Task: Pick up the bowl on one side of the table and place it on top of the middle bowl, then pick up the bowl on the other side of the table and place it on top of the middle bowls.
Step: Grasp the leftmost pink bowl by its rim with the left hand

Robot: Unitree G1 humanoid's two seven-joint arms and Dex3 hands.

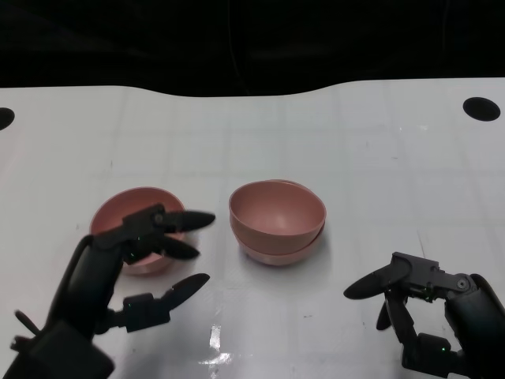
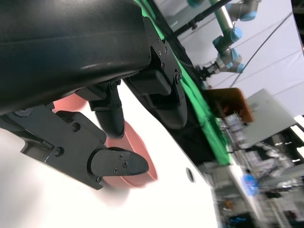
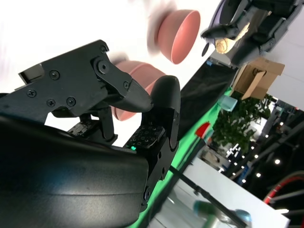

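Two pink bowls already nested mid-table: stack [image 1: 277,221], top one sits slightly tilted in the lower one. Third bowl [image 1: 136,229] stands alone on the robot's left side of the white table [image 1: 379,158], upright, well apart from the stack.

Left hand [image 1: 154,260] is in the air, not yet at that side bowl, holding nothing yet. Upper fingers [image 1: 185,223] point past the bowl toward the stack, thumb sits lower, gap between them wide. Left wrist view shows bowls beyond the fingers and thumb, no contact; fingers are well clear of them. Right hand [image 1: 418,304] hangs well above the table at the robot's right, released, fingers apart, nothing in it, well away from the stack.

Handling judgement: the bowl looks like thin, rigid plastic, light, smooth, matte, probably a bit slippery. Not fragile. The rounded wall gives little purchase from outside, so a pinch over the rim, fingers inside and thumb on the outer wall, is the best hold. Too light a squeeze and it may pivot or slip; a push before closing could skid it across the slick table. Keep it level on the way over so it nests into the tilted top bowl.
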